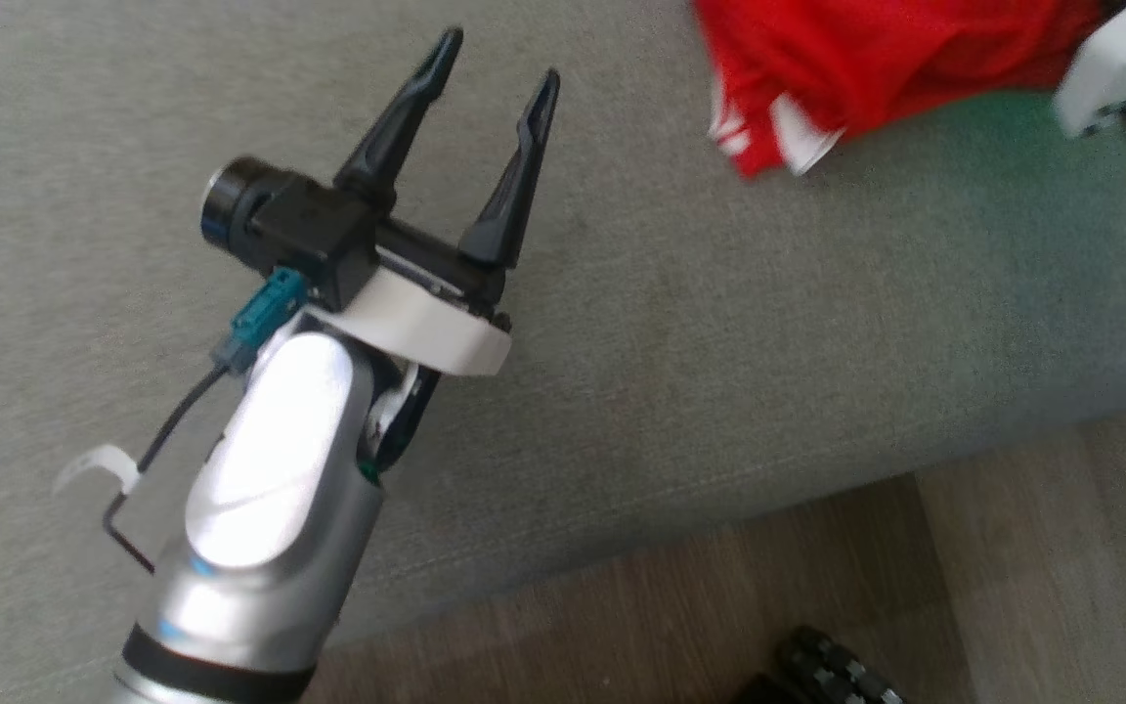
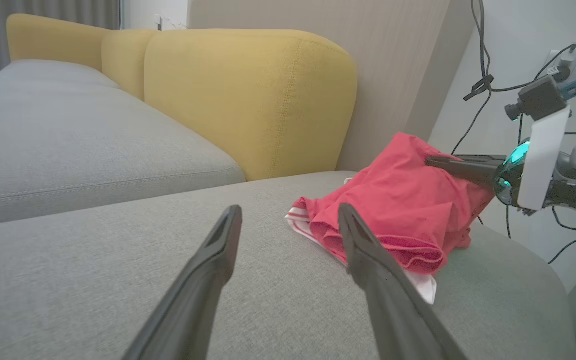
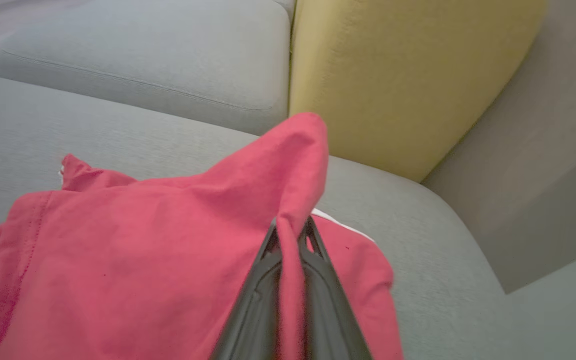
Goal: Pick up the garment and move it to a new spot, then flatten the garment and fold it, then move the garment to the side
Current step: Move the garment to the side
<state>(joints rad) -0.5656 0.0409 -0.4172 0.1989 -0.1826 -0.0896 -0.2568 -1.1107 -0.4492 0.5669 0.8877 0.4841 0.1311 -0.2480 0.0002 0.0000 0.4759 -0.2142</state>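
Red garment bunched on grey sofa seat near yellow backrest, one raised fold pinched in clamped right gripper; left gripper spread wide, empty, well apart.

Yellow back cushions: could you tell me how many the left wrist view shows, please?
3. The nearest yellow back cushion is left of the red garment, a narrower one left of it, the farthest at upper left. More may be hidden off-frame.
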